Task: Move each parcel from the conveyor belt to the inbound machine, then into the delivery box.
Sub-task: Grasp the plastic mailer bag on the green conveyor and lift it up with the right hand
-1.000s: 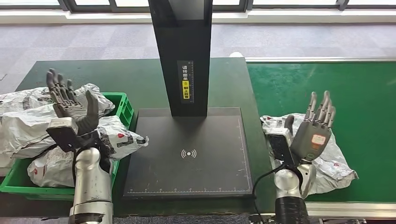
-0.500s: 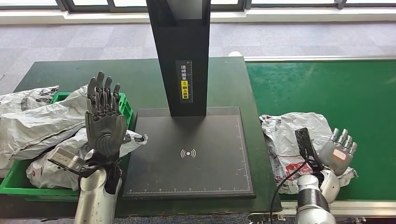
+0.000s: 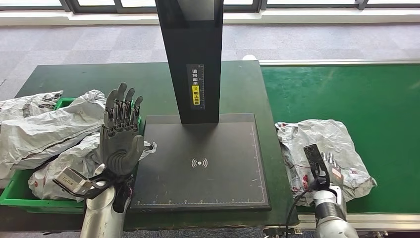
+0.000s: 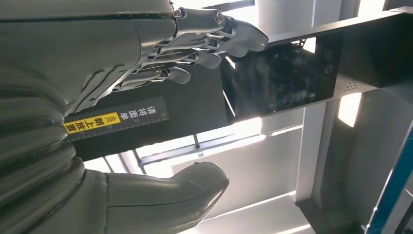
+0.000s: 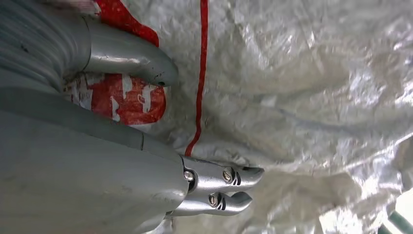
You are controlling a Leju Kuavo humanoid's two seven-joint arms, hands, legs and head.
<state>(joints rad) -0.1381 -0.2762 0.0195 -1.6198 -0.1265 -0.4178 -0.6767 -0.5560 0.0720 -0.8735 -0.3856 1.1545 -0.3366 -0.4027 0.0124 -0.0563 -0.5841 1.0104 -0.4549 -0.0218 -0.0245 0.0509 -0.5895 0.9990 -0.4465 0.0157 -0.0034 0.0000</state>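
A crumpled white parcel (image 3: 322, 141) with red print lies on the green conveyor belt (image 3: 356, 94), near its front left corner. My right hand (image 3: 333, 167) is low over the parcel's near part, half hidden behind my wrist. In the right wrist view the thumb (image 5: 131, 63) and fingers (image 5: 219, 190) are spread just above the parcel (image 5: 302, 97), gripping nothing. My left hand (image 3: 121, 136) stands raised and open, fingers up, at the left edge of the inbound machine's black plate (image 3: 198, 163). The left hand (image 4: 146, 73) holds nothing.
The machine's black post (image 3: 190, 59) rises from the back of the plate. A green delivery box (image 3: 15, 191) at the left holds several white parcels (image 3: 44, 134), some spilling over its rim. A dark table (image 3: 148, 84) carries machine and box.
My right hand has dropped from a raised pose down onto the conveyor parcel. My left hand has turned and drifted right, from above the box toward the plate's edge.
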